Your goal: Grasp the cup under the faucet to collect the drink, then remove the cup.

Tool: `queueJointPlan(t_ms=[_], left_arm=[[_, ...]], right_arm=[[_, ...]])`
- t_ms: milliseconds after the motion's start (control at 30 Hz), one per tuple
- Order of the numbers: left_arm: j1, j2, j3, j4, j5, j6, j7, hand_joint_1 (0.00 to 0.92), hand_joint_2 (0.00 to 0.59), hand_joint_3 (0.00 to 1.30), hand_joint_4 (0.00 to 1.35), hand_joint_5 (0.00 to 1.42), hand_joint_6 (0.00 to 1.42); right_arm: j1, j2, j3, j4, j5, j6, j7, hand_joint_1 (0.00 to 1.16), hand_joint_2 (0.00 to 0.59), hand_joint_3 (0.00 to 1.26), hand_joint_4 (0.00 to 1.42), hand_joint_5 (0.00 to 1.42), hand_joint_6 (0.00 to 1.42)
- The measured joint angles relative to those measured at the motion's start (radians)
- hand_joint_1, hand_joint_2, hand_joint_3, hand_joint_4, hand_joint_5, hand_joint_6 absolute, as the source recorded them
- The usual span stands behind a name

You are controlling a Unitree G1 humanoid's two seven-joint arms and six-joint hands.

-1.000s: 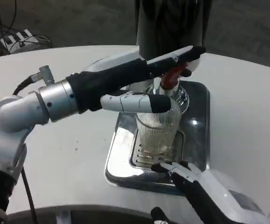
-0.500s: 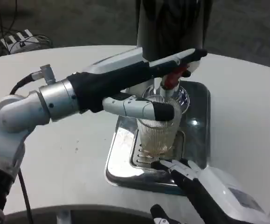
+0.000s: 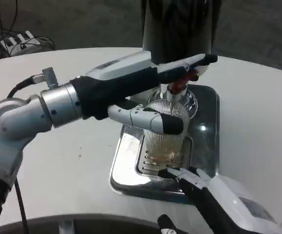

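Both hands count: left hand (image 3: 145,92) fingers press the faucet's red lever above the cup (image 3: 166,131); keep it upright, while right hand (image 3: 214,197) waits open at 6 o'clock.

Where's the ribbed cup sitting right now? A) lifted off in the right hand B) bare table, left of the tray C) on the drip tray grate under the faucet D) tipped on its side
C: the cup stands upright on the drip tray, below the faucet, with the left hand at the faucet's lever above it.

The left hand (image 3: 141,92) has lowered its thumb down the ribbed cup (image 3: 166,134), fingers reaching further right.
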Motion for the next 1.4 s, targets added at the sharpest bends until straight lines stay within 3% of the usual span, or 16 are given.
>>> queueJointPlan(t_ms=[167,233,300,367,433,667,800,900,1067,1233,1400], left_arm=[[0.000,0.002,-0.003,-0.002,0.002,0.000,0.007,0.000,0.045,0.00,0.00,0.12,0.07],[0.000,0.002,-0.004,-0.005,0.009,0.000,0.011,0.000,0.046,0.00,0.00,0.12,0.07],[0.000,0.003,-0.004,-0.008,0.017,-0.003,0.013,0.000,0.046,0.00,0.00,0.12,0.07],[0.000,0.003,-0.004,-0.009,0.018,-0.003,0.013,0.000,0.046,0.00,0.00,0.12,0.07],[0.000,0.004,-0.004,-0.009,0.018,-0.003,0.014,0.000,0.046,0.00,0.00,0.12,0.07],[0.000,0.005,-0.005,-0.009,0.031,-0.010,0.023,0.000,0.050,0.00,0.00,0.12,0.07],[0.000,0.005,-0.006,-0.009,0.033,-0.012,0.026,0.000,0.050,0.00,0.00,0.12,0.07],[0.000,0.006,-0.006,-0.008,0.034,-0.013,0.027,0.000,0.050,0.00,0.00,0.12,0.07],[0.000,0.006,-0.007,-0.008,0.034,-0.013,0.031,0.000,0.050,0.00,0.00,0.12,0.07],[0.000,0.007,-0.009,-0.008,0.036,-0.012,0.031,0.000,0.052,0.00,0.00,0.12,0.07],[0.000,0.007,-0.011,-0.010,0.036,-0.013,0.032,0.000,0.053,0.00,0.00,0.12,0.06]], right_arm=[[0.000,0.000,0.000,0.000,-0.002,0.000,0.000,0.71,0.499,0.16,0.08,0.00,0.00],[0.002,0.000,0.000,0.001,-0.002,0.000,-0.008,0.72,0.474,0.15,0.09,0.00,0.00],[0.020,0.003,-0.002,0.013,-0.005,0.000,-0.061,0.72,0.419,0.14,0.11,0.02,0.00],[0.053,0.012,-0.019,0.027,-0.006,0.001,-0.191,0.75,0.351,0.14,0.14,0.05,0.04],[0.071,0.015,-0.024,0.036,0.002,0.000,-0.253,0.77,0.311,0.13,0.13,0.07,0.06],[0.099,0.031,-0.052,0.117,0.189,0.000,-0.494,0.80,0.251,0.10,0.08,0.06,0.14],[0.083,0.033,-0.056,0.205,0.317,-0.045,-0.643,0.81,0.236,0.09,0.04,0.05,0.14],[0.045,0.035,-0.056,0.283,0.398,-0.076,-0.711,0.81,0.220,0.08,0.02,0.05,0.15],[-0.022,0.039,-0.062,0.396,0.472,-0.101,-0.800,0.81,0.216,0.06,0.04,0.06,0.17],[-0.103,0.047,-0.110,0.526,0.568,-0.147,-0.905,0.80,0.211,0.05,0.05,0.08,0.18],[-0.186,0.049,-0.133,0.618,0.621,-0.187,-0.947,0.79,0.207,0.02,0.06,0.08,0.19]])
